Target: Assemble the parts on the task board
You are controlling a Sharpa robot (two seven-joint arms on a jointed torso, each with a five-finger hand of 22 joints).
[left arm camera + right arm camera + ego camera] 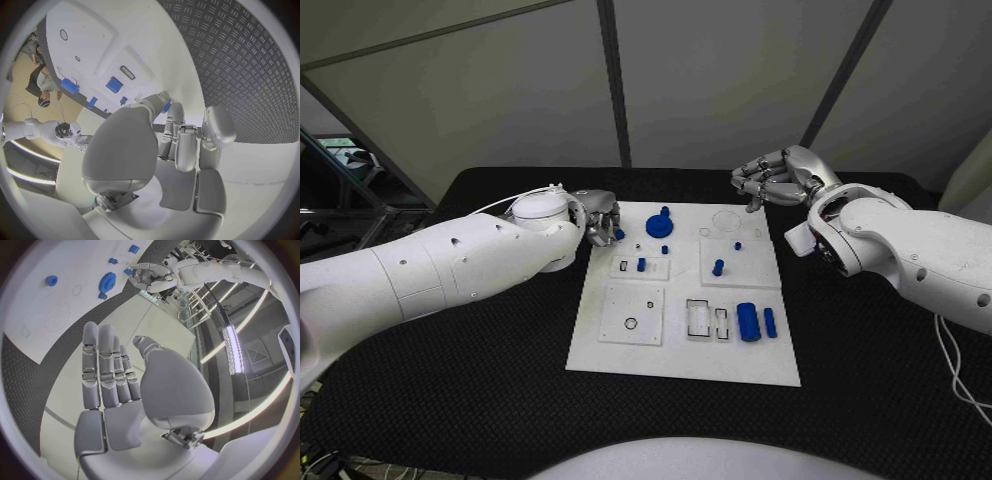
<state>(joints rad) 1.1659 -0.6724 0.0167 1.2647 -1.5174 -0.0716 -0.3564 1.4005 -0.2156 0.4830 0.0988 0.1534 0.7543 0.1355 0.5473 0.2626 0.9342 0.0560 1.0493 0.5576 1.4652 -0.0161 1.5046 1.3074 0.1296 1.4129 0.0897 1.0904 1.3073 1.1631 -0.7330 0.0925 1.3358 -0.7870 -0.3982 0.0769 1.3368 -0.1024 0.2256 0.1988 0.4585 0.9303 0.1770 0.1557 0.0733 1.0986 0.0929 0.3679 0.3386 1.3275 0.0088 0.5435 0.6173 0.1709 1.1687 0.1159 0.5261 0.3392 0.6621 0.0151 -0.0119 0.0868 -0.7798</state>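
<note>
The white task board (632, 355) lies in the middle of the black table. On it stand a blue gear (659, 221), a few small blue pegs (718, 267) and two blue cylinders (749, 321) beside empty slots. My left hand (599, 219) hovers at the board's far left corner, fingers loosely bent, with a small blue part (166, 106) right at its fingertips; I cannot tell whether they touch it. My right hand (776, 180) hangs beyond the board's far right corner with nothing in it; its fingers (103, 365) lie side by side, thumb apart. The gear (107, 281) appears ahead of it.
Grey partition panels (718, 70) stand behind the table. Black mat (877, 370) surrounds the board on all sides. The board's near half holds recessed white plates (633, 313) with holes.
</note>
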